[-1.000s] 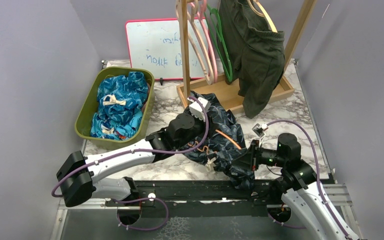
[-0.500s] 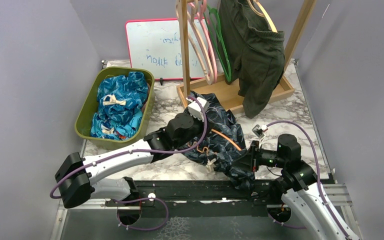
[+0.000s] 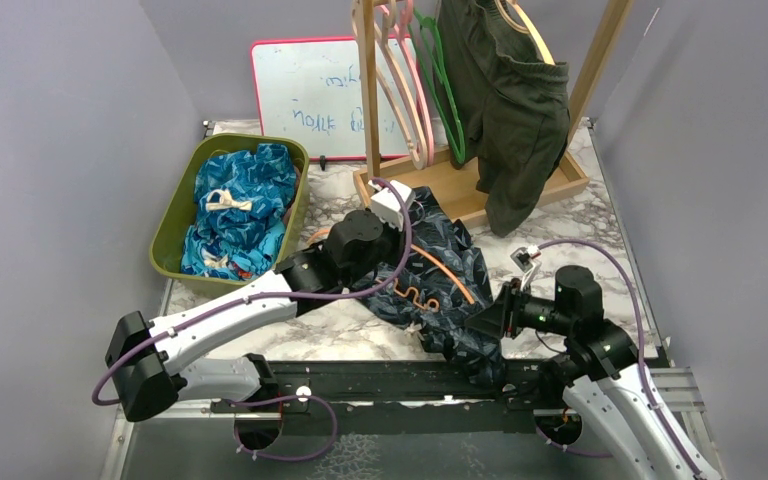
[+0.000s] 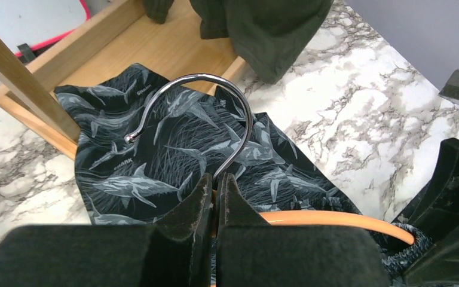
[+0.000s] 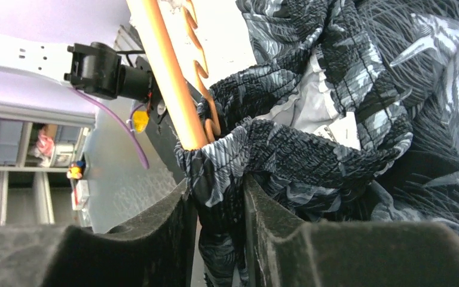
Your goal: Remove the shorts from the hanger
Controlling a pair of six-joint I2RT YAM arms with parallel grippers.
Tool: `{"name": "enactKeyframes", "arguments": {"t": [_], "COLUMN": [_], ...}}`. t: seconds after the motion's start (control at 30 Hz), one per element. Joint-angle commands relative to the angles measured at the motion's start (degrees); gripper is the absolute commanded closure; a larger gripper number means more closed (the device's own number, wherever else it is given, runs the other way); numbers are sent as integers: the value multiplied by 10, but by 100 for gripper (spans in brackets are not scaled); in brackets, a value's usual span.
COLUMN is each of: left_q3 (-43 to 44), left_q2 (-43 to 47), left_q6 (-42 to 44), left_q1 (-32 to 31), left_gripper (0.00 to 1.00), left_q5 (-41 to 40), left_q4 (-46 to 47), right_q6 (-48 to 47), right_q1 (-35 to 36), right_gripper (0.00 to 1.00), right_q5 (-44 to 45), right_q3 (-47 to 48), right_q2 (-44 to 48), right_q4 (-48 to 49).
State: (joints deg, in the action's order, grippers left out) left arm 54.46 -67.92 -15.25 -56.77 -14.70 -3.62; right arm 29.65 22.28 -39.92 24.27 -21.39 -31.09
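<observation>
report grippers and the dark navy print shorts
Left gripper shut on orange plastic hanger, at neck. Right gripper shut on dark navy print shorts, at waistband. Waistband bunched against hanger arm, not yet off.

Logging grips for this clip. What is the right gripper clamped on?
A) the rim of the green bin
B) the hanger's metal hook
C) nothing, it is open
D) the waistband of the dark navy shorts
D: in the right wrist view the right gripper pinches the gathered waistband of the dark navy shorts beside the orange hanger, while the left gripper holds that hanger just below its hook.
</observation>
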Motion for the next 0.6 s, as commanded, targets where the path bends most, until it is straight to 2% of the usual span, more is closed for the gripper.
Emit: {"name": "enactKeyframes", "arguments": {"t": [0.0, 0.33, 0.37, 0.43, 0.57], "left_q3": [39, 68, 68, 71, 73], "left_q2": [24, 67, 73, 82, 98], "left_q6": [28, 42, 43, 44, 43], "left_q1": [3, 4, 4, 4, 4], "left_gripper": [100, 100, 100, 100, 100], "left_q5": [-27, -79, -80, -84, -112], "left_q4": [-24, -68, -69, -76, -97], "right_q6": [14, 17, 16, 12, 15], "right_q1": [-1, -1, 0, 0, -1], "right_gripper": [71, 61, 62, 71, 75], "right_q5": [35, 38, 36, 28, 32], "right_q3": [20, 19, 19, 18, 19], "right_q2": [7, 2, 2, 3, 9], "right_q4": [-35, -42, -43, -41, -44]}}
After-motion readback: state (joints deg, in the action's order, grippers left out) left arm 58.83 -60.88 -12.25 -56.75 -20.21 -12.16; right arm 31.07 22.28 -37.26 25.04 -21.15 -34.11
